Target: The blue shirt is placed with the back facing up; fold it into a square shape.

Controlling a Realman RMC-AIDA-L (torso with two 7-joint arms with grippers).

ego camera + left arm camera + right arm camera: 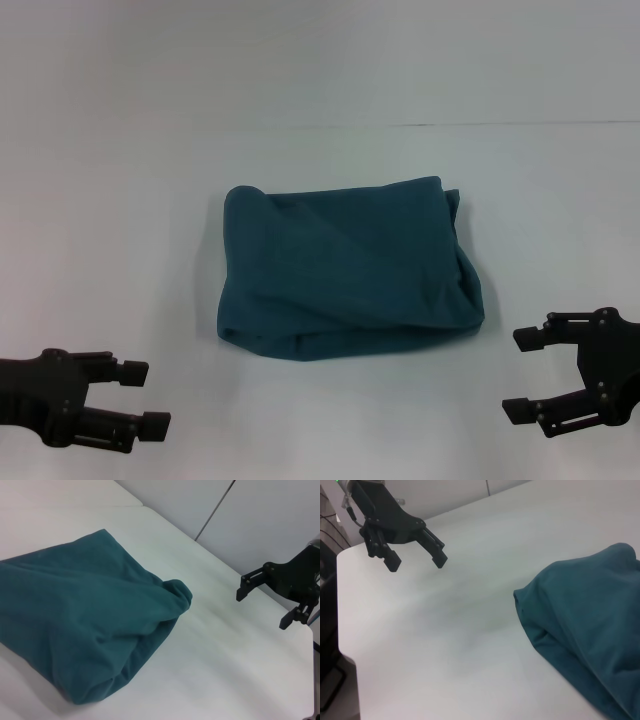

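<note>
The blue shirt (pixel 345 268) lies folded into a rough, wrinkled rectangle in the middle of the white table (pixel 320 160), plain side up. It also shows in the left wrist view (pixel 85 615) and in the right wrist view (pixel 590 625). My left gripper (pixel 142 400) is open and empty at the near left, well clear of the shirt; the right wrist view shows it too (pixel 417 560). My right gripper (pixel 520 374) is open and empty at the near right, apart from the shirt; the left wrist view shows it too (pixel 262 607).
The table's far edge (pixel 450 124) runs across the back. The table's rounded near corners show in the wrist views (pixel 310 635) (pixel 342 560). White surface surrounds the shirt on all sides.
</note>
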